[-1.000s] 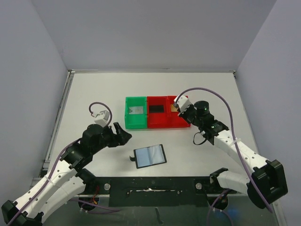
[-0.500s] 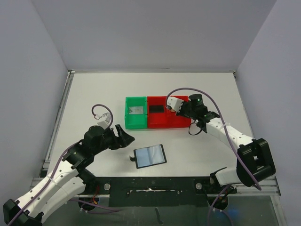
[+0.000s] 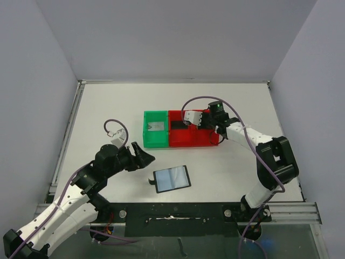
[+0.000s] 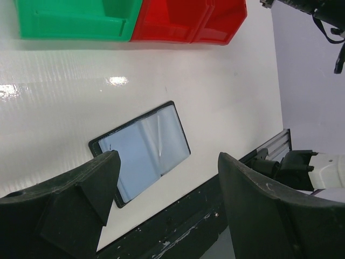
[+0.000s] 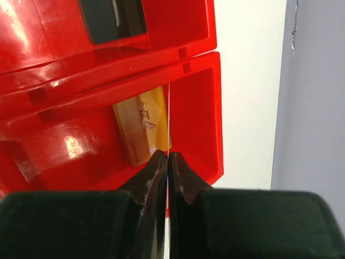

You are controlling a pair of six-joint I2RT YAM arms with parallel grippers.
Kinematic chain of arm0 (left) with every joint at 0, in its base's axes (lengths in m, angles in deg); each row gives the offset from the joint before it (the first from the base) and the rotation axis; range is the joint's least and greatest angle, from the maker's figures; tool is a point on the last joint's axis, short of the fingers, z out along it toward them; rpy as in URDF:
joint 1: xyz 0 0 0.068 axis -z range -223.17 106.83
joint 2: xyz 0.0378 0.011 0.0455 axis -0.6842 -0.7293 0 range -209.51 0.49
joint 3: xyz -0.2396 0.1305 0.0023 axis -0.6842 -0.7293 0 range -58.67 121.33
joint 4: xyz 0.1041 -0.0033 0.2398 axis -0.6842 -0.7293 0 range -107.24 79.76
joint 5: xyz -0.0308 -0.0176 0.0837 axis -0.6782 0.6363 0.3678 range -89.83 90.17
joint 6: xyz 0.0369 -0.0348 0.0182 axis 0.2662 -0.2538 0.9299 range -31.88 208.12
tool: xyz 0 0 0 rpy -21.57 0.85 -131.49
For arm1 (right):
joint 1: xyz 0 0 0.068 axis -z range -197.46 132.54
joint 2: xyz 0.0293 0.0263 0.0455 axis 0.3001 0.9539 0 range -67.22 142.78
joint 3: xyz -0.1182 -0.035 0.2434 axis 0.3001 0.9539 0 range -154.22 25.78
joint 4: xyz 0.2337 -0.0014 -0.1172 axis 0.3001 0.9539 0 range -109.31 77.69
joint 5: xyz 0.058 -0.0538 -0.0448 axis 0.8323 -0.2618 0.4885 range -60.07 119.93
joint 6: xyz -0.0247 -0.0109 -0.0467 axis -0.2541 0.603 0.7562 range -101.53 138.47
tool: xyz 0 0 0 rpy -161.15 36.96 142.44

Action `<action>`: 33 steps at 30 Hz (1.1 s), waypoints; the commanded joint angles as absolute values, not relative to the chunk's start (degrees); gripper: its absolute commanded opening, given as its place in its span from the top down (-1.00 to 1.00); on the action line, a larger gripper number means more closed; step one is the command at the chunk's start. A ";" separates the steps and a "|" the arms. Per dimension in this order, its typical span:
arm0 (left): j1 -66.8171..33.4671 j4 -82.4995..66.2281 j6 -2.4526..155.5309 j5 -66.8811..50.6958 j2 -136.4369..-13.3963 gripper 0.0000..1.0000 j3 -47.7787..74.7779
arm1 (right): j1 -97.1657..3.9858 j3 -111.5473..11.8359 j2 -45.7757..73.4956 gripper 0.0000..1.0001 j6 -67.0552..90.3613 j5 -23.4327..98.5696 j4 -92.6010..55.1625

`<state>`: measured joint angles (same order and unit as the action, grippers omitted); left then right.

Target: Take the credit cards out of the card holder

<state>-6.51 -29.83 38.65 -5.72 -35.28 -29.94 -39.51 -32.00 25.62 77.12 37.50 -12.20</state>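
The card holder (image 3: 172,178) (image 4: 143,148) lies open and flat on the table, its bluish-grey pockets facing up. My left gripper (image 3: 144,154) (image 4: 168,159) hangs open just left of and above it, holding nothing. My right gripper (image 3: 201,123) (image 5: 167,156) is over the rightmost red bin, shut on a thin card that shows edge-on as a pale line between the jaws. A gold card (image 5: 141,129) shows in that bin. A black card (image 3: 179,124) (image 5: 110,19) rests in the middle red bin. A pale grey card (image 3: 156,126) lies in the green bin.
The green bin (image 3: 146,141) (image 4: 75,21) and the two joined red bins (image 3: 183,141) (image 4: 183,21) stand in a row at mid-table. The black rail (image 3: 172,216) runs along the near edge, just below the card holder.
My right arm has folded back and its wrist has swung left over the rightmost red bin, jaws staying shut. The left arm has crept slightly towards the card holder.
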 commanded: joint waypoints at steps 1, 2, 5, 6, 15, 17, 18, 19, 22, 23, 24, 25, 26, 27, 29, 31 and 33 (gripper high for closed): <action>-6.82 -23.03 36.54 -6.47 -34.72 -0.44 -29.88 | -38.70 -36.69 28.82 1.00 81.66 38.49 -13.96; -6.80 -22.51 36.45 -6.58 -34.94 -0.44 -29.85 | -38.73 -36.83 29.71 1.00 81.80 38.48 -14.47; -6.84 -22.84 36.56 -6.79 -35.73 -0.44 -29.38 | -39.16 -37.60 31.91 1.00 82.16 37.94 -15.22; -6.82 -23.28 36.60 -6.82 -35.88 -0.44 -29.26 | -39.11 -37.51 32.30 1.00 82.18 37.92 -15.78; -6.85 -23.62 36.30 -6.29 -35.43 -0.44 -29.89 | -39.03 -36.04 33.93 0.92 82.92 36.08 -17.16; -6.84 -23.53 36.19 -6.32 -35.58 -0.44 -29.93 | -38.99 -35.72 34.06 0.91 82.90 36.14 -17.41; -6.81 -23.49 36.17 -6.40 -35.65 -0.44 -30.01 | -39.00 -35.52 34.20 0.87 83.00 36.14 -17.53; -6.84 -23.51 36.05 -6.41 -35.75 -0.44 -30.02 | -38.97 -35.49 34.35 0.83 83.02 36.10 -17.49; -6.86 -23.55 36.00 -6.83 -35.95 -0.44 -29.85 | -38.92 -35.63 35.16 0.80 82.59 36.16 -17.30; -6.80 -23.63 35.94 -6.90 -35.93 -0.44 -29.72 | -38.92 -35.65 35.43 0.78 82.49 36.03 -17.35; -6.82 -23.72 35.97 -6.96 -35.96 -0.44 -29.63 | -38.94 -35.81 35.67 0.77 82.34 35.90 -17.30; -6.81 -23.88 35.95 -6.93 -35.84 -0.44 -29.51 | -39.01 -35.91 35.89 0.77 82.19 35.90 -17.18; -6.85 -24.05 35.99 -6.94 -35.82 -0.44 -29.42 | -38.93 -35.92 35.94 0.76 82.19 36.10 -17.16; -6.84 -24.23 35.97 -6.84 -35.80 -0.44 -29.33 | -39.02 -36.02 36.05 0.76 82.16 36.17 -16.97; -6.81 -24.38 35.80 -6.73 -35.60 -0.44 -29.40 | -38.99 -36.41 36.13 0.75 81.84 36.24 -16.29; -6.83 -24.33 35.68 -6.73 -35.49 -0.44 -29.55 | -38.98 -36.61 35.86 0.70 81.39 36.08 -15.88; -6.80 -24.18 35.52 -6.80 -35.48 -0.44 -29.66 | -38.97 -36.58 35.52 0.61 81.03 36.03 -15.62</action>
